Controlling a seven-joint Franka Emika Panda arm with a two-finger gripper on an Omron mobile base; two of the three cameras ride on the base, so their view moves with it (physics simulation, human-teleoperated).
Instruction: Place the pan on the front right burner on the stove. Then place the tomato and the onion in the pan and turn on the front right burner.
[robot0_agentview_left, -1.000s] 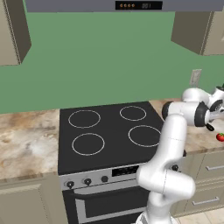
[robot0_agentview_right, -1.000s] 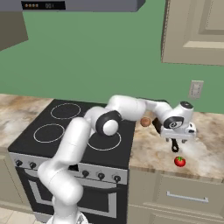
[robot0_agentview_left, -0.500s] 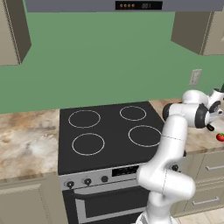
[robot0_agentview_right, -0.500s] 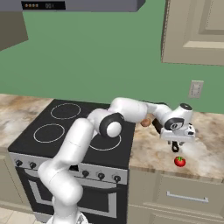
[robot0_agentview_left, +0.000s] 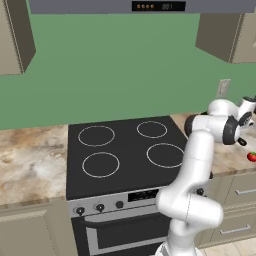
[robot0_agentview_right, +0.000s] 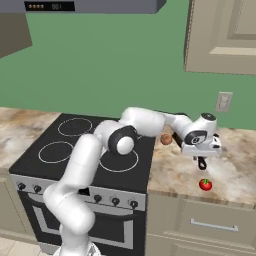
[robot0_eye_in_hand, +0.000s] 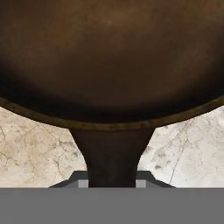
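Observation:
The pan (robot0_eye_in_hand: 112, 57) is held just above the counter to the right of the stove (robot0_agentview_left: 122, 172), its dark brown bowl close in front of the hand. My gripper (robot0_eye_in_hand: 112, 183) is shut on the pan's handle (robot0_eye_in_hand: 112, 153), one fingertip on each side near where it meets the bowl. From the right base view the gripper (robot0_agentview_right: 201, 154) points down over the handle, whose black end (robot0_agentview_right: 202, 163) sticks out toward the counter's front. The tomato (robot0_agentview_right: 205, 184) sits just in front of it. Left of the hand rests the onion (robot0_agentview_right: 166, 139). The front right burner (robot0_agentview_left: 166, 155) is bare.
Marble counter (robot0_agentview_right: 235, 170) runs right of the stove, with a wall outlet (robot0_agentview_right: 224, 102) behind and an upper cabinet (robot0_agentview_right: 220, 35) above. Knobs line the stove's front panel (robot0_agentview_left: 100, 207). My own arm arches over the stove's right side.
The jaws have gone from wide open to shut on the pan's handle. The arm and pan have moved up a little; the tomato and onion have stayed where they were.

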